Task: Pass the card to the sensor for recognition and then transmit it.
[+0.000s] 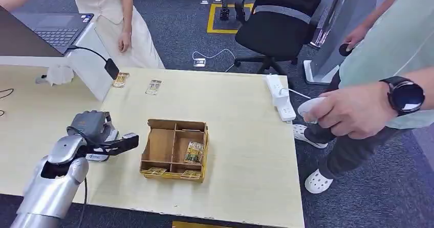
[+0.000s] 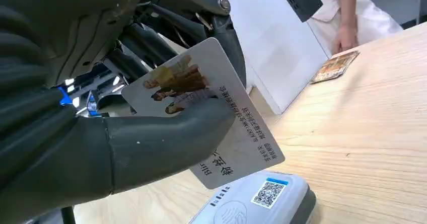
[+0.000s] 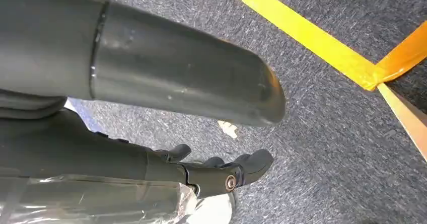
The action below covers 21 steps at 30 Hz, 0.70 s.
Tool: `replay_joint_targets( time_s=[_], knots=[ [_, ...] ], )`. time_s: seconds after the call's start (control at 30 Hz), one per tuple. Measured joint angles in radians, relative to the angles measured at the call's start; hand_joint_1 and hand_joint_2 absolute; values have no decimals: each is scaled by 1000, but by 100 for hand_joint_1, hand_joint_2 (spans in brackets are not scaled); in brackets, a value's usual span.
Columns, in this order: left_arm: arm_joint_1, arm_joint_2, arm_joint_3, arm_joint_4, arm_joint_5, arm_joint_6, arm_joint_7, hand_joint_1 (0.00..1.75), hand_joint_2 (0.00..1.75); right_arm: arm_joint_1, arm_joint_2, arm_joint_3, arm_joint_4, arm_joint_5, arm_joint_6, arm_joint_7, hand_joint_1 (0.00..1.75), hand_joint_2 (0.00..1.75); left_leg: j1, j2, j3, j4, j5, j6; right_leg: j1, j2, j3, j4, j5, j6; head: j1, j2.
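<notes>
Pinching card (image 2: 201, 113) in left hand (image 2: 151, 108) (thumb across), just above sensor (image 2: 257, 201)

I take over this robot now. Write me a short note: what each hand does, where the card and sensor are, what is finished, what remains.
Left hand: holds the card between thumb and fingers, just above the sensor on the table.
Right hand: hangs over the carpet, holds nothing, fingers apart.
More cards lie in the wooden tray, and two on the table's far edge.
Done: card picked up and brought to the sensor.
Left: whether it was read cannot be told; then hand the card over. A person stands at the table's right side.
</notes>
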Motion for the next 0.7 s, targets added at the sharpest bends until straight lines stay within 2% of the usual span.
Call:
replay_joint_targets(
  time_s=[0.27,0.47,0.7],
  knots=[
    [6,-5,9,0,-7,-19,0,175,175,-4,6,-14,-1,11,2,-6,0,0,0,0,0,0,0,0,0,0,0,0,0,0,0,0],
    [48,-14,34,0,-32,-42,4,175,175,-6,16,-37,-11,47,17,-26,0,0,0,0,0,0,0,0,0,0,0,0,0,0,0,0],
    [69,-48,102,-9,-59,-87,3,175,175,-2,26,-82,-26,130,32,-91,0,0,0,-1,-1,0,0,0,0,-2,1,0,0,0,0,0]
  ],
)
